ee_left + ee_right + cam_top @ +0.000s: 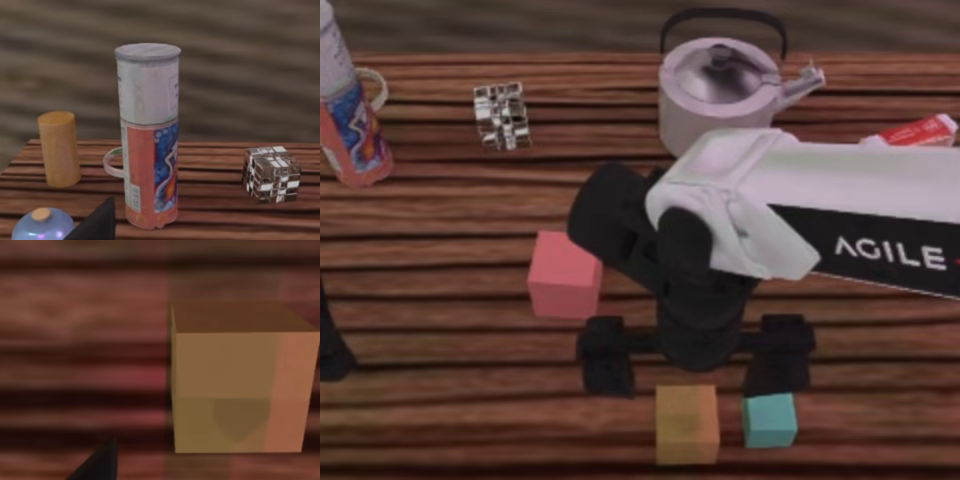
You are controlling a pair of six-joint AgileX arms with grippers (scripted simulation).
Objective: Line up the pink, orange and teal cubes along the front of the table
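Directly below the wide-spread right hand [695,368], orange cube [687,424].

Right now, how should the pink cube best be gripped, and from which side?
Probably from straight above, fingers closing on two opposite flat side faces of the pink cube. It sits flat, with bare table on its left; the open right gripper hovers nearby on its right.

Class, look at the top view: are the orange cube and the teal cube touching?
Apart. The top view shows a strip of bare table between the orange cube and the teal cube.
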